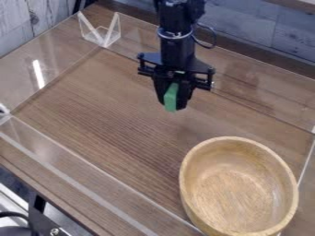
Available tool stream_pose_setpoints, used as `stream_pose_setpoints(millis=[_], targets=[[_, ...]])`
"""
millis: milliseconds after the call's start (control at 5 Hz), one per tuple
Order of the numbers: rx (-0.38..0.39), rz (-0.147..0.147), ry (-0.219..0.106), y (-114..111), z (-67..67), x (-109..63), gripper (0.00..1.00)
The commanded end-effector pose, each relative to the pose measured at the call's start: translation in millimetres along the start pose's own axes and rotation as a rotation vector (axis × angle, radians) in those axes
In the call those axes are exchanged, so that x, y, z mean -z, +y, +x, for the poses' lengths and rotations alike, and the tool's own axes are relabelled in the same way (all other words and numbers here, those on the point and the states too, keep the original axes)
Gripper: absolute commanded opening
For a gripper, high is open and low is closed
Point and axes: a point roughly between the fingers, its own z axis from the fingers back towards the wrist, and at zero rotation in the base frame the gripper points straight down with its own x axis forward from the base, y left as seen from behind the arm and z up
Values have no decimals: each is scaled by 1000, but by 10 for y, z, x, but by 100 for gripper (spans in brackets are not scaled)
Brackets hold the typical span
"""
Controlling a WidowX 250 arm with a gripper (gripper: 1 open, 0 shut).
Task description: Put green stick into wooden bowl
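Observation:
The green stick (172, 96) is held front to back above the wooden tabletop, pinched between the black fingers of my gripper (174, 92), which points straight down and is shut on it. The stick's near end shows in front of the fingers, clear of the table. The wooden bowl (239, 188) sits at the lower right, wide, shallow and with nothing in it. My gripper is up and to the left of the bowl's rim, apart from it.
A clear plastic wall (74, 175) runs along the table's front and left edges. A small clear wire-like stand (99, 29) sits at the back left. A grey wall panel (289, 32) is behind the table at the right.

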Motion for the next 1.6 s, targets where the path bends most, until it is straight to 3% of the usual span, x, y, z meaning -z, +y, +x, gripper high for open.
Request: stream_pose_setpoints(millis=[0,400,800,1000,1400], targets=[[40,-12,-97,-11,109,-265,0],[101,-1,-113,37,56,-269,0],[131,9,-127,44,92,-201,0],[155,13,-123,10,-6,-191,0],[136,20,-147,27,157,-183,0]])
